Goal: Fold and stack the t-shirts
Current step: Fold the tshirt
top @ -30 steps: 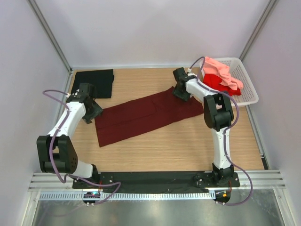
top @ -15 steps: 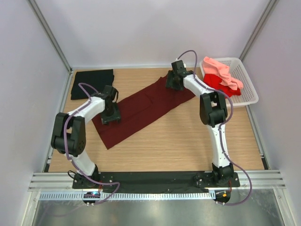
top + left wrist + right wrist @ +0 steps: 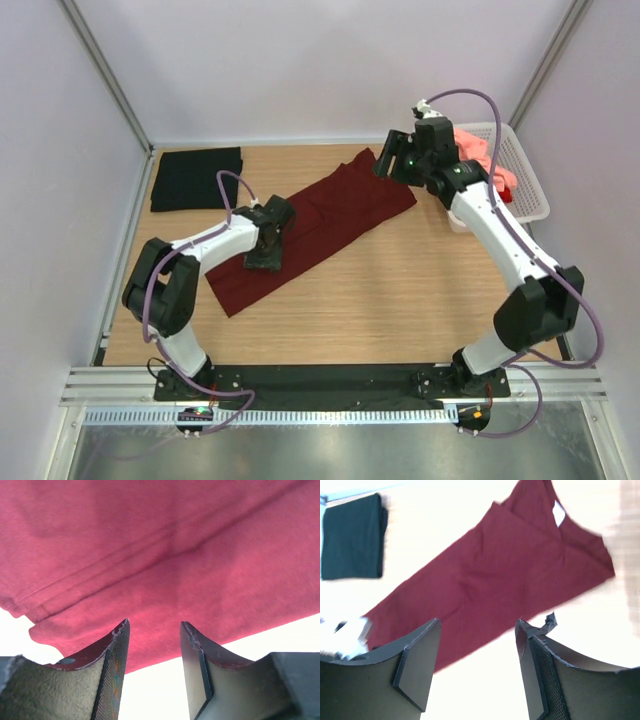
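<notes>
- The light wooden table (image 3: 400,300) carries everything, and my two arms are bolted at its near edge.
- The dark maroon cloth t-shirt (image 3: 330,215) lies flat on it as a long, narrow band. It slants from the near left up to the far right, across the middle of the board.
- The white plastic lattice basket (image 3: 525,185) sits at the far right corner, partly behind my right arm.
- The black cloth t-shirt (image 3: 196,178) rests folded into a neat rectangle at the far left corner, well apart from the maroon one.
- The salmon pink t-shirt (image 3: 475,145) is heaped in the basket and spills over its left rim.
- The bright red t-shirt (image 3: 505,194) is in there too. I see only a sliver of it past my arm.
- My left gripper (image 3: 263,258) is down over the near-left half of the maroon band. In my wrist view its fingers (image 3: 117,645) stand apart with nothing between them and the cloth (image 3: 175,555) close beyond. I cannot tell whether they touch it.
- My right gripper (image 3: 386,163) hangs above the band's far right end, jaws spread and empty (image 3: 477,625).
- A small white neck label (image 3: 559,514) shows at that far end of the maroon shirt.
</notes>
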{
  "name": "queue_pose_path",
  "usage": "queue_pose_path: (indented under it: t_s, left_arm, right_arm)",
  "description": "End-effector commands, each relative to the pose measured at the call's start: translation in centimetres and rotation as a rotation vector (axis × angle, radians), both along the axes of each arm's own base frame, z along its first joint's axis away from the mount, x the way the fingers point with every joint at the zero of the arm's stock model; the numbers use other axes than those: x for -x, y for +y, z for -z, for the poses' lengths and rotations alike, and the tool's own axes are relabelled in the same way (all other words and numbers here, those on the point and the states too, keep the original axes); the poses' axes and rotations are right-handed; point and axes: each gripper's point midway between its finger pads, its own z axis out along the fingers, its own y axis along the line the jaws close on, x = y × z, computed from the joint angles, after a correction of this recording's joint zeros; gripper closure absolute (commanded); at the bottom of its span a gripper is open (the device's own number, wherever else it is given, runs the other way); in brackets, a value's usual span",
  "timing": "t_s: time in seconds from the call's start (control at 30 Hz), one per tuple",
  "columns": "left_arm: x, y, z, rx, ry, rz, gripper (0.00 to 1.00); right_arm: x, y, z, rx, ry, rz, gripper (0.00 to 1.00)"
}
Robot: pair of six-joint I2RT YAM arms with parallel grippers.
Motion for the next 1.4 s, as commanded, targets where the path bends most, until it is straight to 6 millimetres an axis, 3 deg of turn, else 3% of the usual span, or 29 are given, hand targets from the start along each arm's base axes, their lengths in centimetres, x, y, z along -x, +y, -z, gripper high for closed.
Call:
queue_pose_path:
  t_s: [0.0, 0.17, 0.4, 0.67, 0.87, 0.93, 1.03, 1.17, 1.3, 1.37]
  left_arm:
    - [-0.3, -1.4, -1.2, 0.005, -0.057, 0.095, 0.53]
    - [0.7, -3.3, -1.1, -0.001, -0.086, 0.227, 0.52]
    - [1.5, -5.2, 0.3, -0.019, -0.048, 0.365, 0.53]
    - [0.9, -4.6, 1.5, -0.104, -0.034, 0.376, 0.56]
    - [0.9, -5.0, 2.2, -0.120, -0.029, 0.392, 0.67]
    - [1.0, -5.3, 2.3, -0.113, -0.018, 0.392, 0.80]
    - [1.8, -6.6, 2.0, -0.105, -0.016, 0.413, 0.90]
    - [3.7, -8.5, 1.3, -0.090, 0.013, 0.421, 0.91]
    - [6.0, -9.8, 0.8, -0.071, 0.059, 0.387, 0.88]
    - [7.1, -11.0, 0.9, -0.031, 0.084, 0.383, 0.87]
  right_arm:
    - [3.1, -0.3, 0.9, -0.029, 0.044, -0.013, 0.31]
    - [5.9, -1.3, -1.5, -0.049, -0.009, -0.008, 0.31]
    - [7.3, -1.8, -2.3, -0.056, -0.022, -0.003, 0.30]
    - [8.6, -2.7, -3.9, -0.066, -0.070, 0.009, 0.28]
    - [9.4, -4.5, -5.0, -0.043, -0.103, 0.043, 0.27]
    - [9.6, -4.9, -4.8, -0.035, -0.099, 0.046, 0.27]
    - [10.0, -5.4, -4.6, -0.024, -0.090, 0.051, 0.27]
    - [9.9, -6.7, -3.6, 0.011, -0.066, 0.103, 0.26]
    - [9.2, -7.7, -1.1, -0.002, 0.009, 0.140, 0.26]
    - [8.7, -6.8, -0.2, -0.069, 0.050, 0.115, 0.26]
